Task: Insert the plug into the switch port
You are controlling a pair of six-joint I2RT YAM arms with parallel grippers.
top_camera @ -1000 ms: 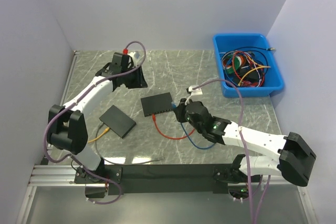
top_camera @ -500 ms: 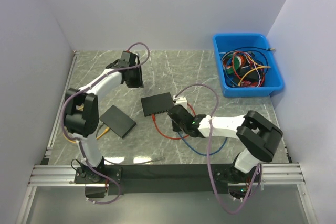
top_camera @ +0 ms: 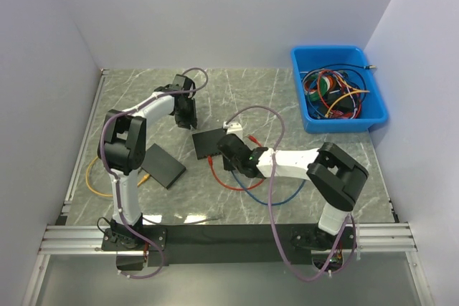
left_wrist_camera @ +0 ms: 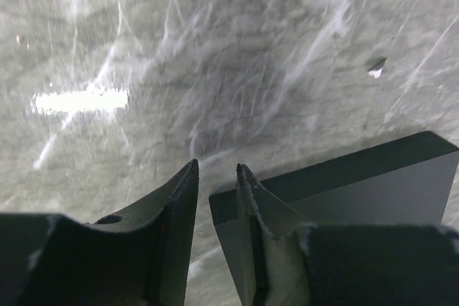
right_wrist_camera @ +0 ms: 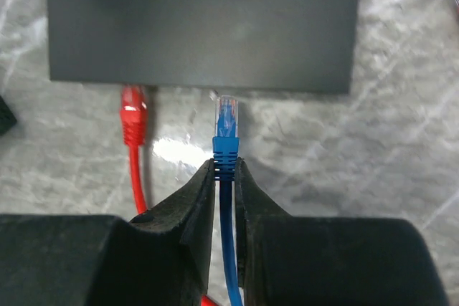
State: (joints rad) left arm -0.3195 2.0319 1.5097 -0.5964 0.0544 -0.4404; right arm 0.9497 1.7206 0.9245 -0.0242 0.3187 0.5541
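The grey marbled surface [top_camera: 251,94] carries a black switch [top_camera: 214,142] near its middle, a flat black box [top_camera: 160,165] toward the left arm's side, and a blue bin [top_camera: 343,124] at the far right. A red cable [top_camera: 228,187], a blue cable [top_camera: 287,201] and a yellow cable [top_camera: 89,177] trail across it.

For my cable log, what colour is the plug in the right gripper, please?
The plug is blue; the right wrist view shows it best.

Soft, even light fills the top view; white glare lies on the desk [top_camera: 287,98] well to the near side of the switch [top_camera: 213,142]. The left wrist view is sharp, blown out far from the switch. The right wrist view is sharp, with glare just before the switch.
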